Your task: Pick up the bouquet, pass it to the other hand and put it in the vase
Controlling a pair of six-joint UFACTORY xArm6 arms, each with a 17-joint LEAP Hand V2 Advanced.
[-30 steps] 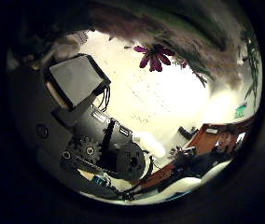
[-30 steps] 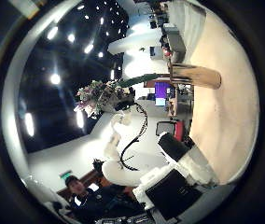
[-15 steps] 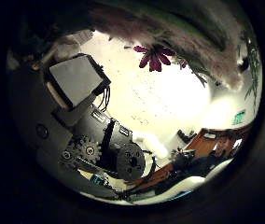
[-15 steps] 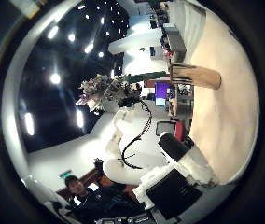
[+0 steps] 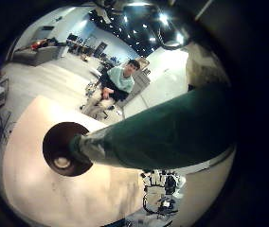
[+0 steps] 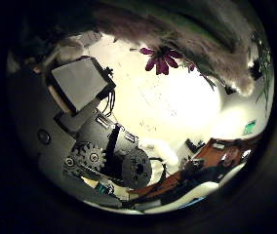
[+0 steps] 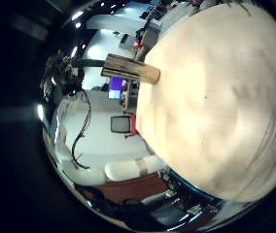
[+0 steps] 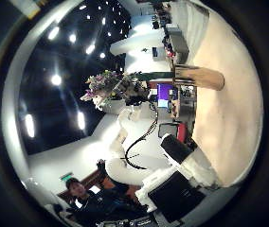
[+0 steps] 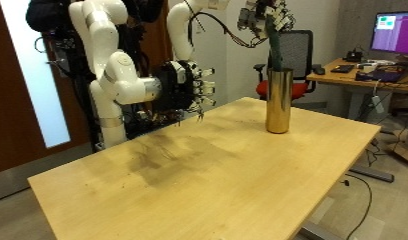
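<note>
The bouquet (image 9: 272, 22) is gripped by the left hand (image 9: 260, 14) above the vase (image 9: 277, 99), the right hand (image 9: 188, 88) is hung open and empty, and a slightly off-centre descent could see the rim caught and the vase toppled.

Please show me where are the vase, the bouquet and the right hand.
vase (image 9: 277, 100), outside view, middle of its golden body.
bouquet (image 9: 271, 15), outside view, the flowers above the vase.
right hand (image 9: 191, 88), outside view, its dark fingers.

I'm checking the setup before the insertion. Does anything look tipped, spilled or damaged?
Nothing stands out. The vase stands upright on the table, the bouquet is held above its mouth by the left hand, and the right hand hangs open, apart.
</note>
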